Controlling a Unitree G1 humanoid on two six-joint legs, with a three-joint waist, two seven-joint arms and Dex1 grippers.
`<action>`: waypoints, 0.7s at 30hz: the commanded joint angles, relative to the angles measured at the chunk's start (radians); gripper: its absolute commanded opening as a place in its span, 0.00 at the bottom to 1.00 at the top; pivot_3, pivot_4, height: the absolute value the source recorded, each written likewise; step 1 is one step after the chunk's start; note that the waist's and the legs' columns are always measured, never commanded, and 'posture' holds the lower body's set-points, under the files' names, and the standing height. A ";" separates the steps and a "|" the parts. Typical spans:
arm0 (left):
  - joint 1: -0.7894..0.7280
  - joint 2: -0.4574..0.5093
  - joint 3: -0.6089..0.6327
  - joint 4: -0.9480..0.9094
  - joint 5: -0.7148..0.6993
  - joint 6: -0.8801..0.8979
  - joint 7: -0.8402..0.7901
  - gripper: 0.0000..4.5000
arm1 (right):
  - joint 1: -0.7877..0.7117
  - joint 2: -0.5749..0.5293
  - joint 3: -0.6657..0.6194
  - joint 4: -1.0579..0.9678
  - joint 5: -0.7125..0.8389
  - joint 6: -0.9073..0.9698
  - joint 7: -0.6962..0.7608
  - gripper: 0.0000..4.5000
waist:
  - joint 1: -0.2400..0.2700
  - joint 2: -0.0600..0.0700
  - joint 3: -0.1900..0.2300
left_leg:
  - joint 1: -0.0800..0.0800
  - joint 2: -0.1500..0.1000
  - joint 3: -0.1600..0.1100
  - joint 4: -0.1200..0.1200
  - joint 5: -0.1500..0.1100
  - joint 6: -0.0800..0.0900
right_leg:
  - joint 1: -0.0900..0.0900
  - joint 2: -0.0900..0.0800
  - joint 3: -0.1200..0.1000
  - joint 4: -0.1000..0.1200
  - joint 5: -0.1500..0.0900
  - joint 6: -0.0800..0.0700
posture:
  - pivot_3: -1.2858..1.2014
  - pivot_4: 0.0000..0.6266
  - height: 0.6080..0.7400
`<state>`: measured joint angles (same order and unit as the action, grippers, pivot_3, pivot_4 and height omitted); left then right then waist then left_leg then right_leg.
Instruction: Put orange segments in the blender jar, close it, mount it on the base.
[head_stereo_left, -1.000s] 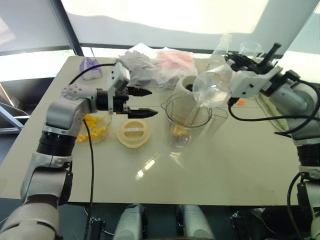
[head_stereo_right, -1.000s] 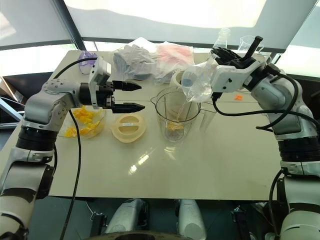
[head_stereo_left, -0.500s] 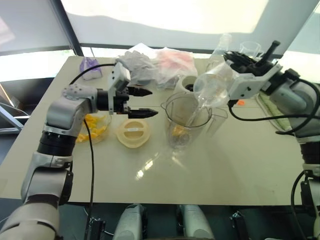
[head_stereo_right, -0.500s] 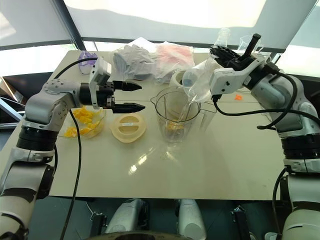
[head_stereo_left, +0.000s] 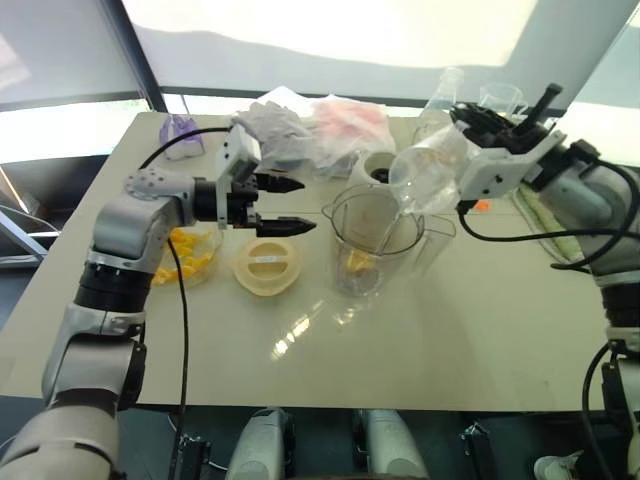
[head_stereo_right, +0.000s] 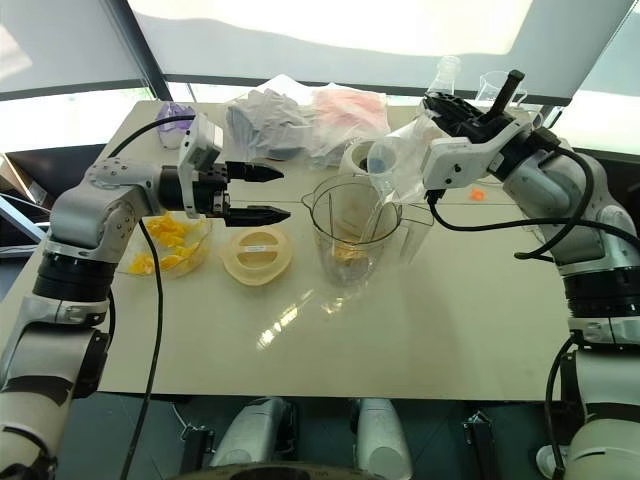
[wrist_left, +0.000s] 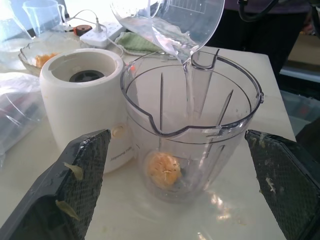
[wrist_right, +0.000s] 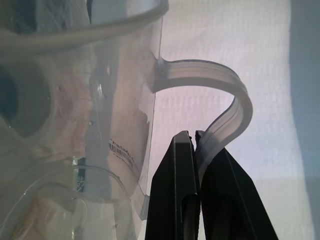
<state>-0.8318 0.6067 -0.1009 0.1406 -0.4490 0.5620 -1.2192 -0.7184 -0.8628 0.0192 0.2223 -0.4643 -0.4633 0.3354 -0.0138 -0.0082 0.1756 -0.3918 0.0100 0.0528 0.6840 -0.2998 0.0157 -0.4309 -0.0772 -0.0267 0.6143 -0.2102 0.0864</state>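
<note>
While beaker (head_stereo_left: 425, 172) tips over blender jar (head_stereo_left: 375, 240), base (wrist_left: 85, 105) behind, lid (head_stereo_left: 267, 265) beside.

Beige table (head_stereo_left: 480, 330) (bright windows (head_stereo_left: 330, 30) behind)

Clear glossy plastic jar (wrist_left: 200, 125) is gleaming; the base (wrist_left: 85, 105) is looking smooth, matt cream plastic; the table (head_stereo_left: 420, 340) is reflecting light, smooth and satiny.

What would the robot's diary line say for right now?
right gripper: shut on beaker handle, pouring water | blender jar: orange inside, lid off | left gripper: open, empty
</note>
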 joint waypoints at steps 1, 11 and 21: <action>-0.006 0.002 0.023 -0.032 -0.015 -0.003 -0.005 1.00 | 0.009 0.058 -0.121 -0.031 0.204 0.188 0.046 0.01 | 0.000 0.000 0.000 | 0.000 0.000 0.000 0.000 0.000 0.000 | 0.000 0.000 0.000 0.000 0.000 0.000 | 0.52 0.24 1.00; -0.017 -0.015 0.032 -0.024 -0.037 0.013 -0.012 1.00 | 0.143 0.226 -0.378 -0.223 0.653 0.703 0.082 0.01 | 0.003 0.000 0.000 | 0.000 0.000 -0.001 0.000 0.000 0.000 | 0.001 -0.001 -0.001 0.001 0.000 0.000 | 0.52 0.24 1.00; -0.006 -0.041 0.037 -0.100 -0.113 0.088 -0.014 1.00 | 0.330 0.299 -0.579 -0.352 0.777 0.845 -0.065 0.01 | 0.005 0.000 0.000 | 0.000 0.000 -0.001 0.000 0.000 0.000 | 0.001 -0.001 -0.001 0.002 0.000 0.000 | 0.52 0.24 1.00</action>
<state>-0.8323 0.5711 -0.0938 0.0835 -0.5288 0.6362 -1.2352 -0.4090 -0.5655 -0.5169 -0.0801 0.3004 0.3877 0.2914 -0.0087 -0.0082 0.1755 -0.3915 0.0097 0.0513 0.6842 -0.2998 0.0157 -0.4301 -0.0778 -0.0274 0.6158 -0.2099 0.0867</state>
